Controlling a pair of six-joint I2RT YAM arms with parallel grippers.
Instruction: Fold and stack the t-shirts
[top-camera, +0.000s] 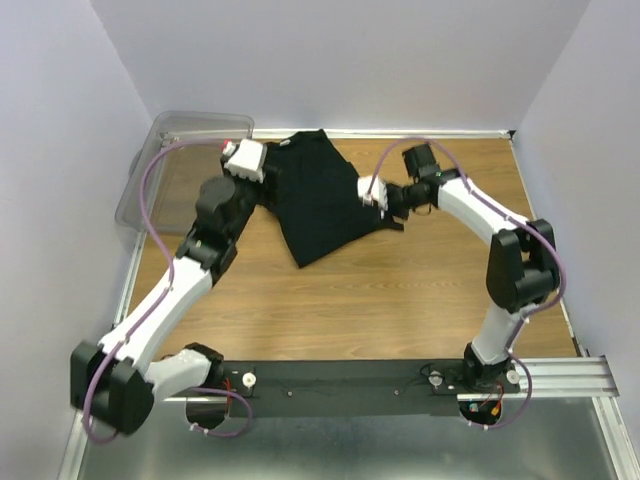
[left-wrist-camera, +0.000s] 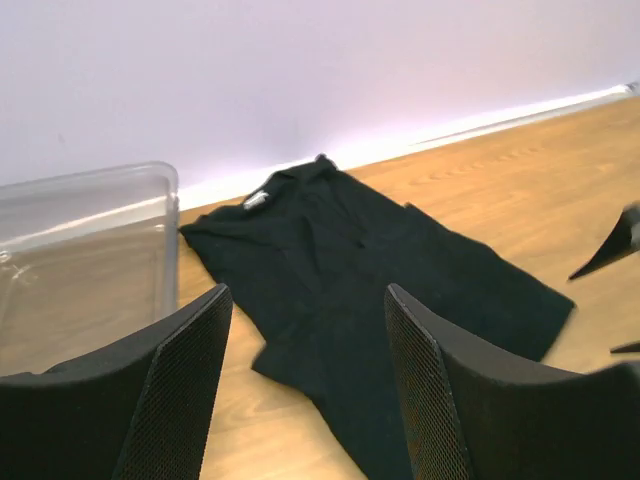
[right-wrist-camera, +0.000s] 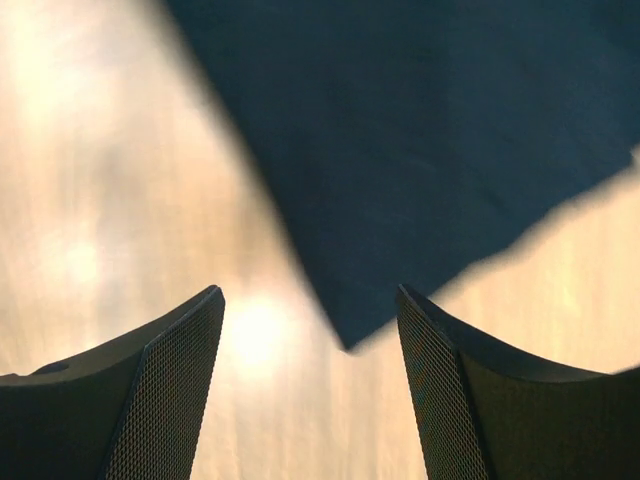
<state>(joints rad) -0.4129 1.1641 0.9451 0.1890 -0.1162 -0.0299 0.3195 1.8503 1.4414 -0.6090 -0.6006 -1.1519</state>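
Both left hand (left-wrist-camera: 305, 298) and right hand (right-wrist-camera: 310, 295) gape empty beside t-shirt (top-camera: 320, 195), tag (left-wrist-camera: 258, 199) illegible.

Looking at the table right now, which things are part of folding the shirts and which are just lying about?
Part of the job:
- black t-shirt, lying on the wooden table
- left gripper and right gripper, both open, holding nothing

Just lying about:
- clear plastic bin, at the far left, beside the shirt

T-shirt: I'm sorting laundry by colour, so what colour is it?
The t-shirt is black, clearest in the left wrist view.
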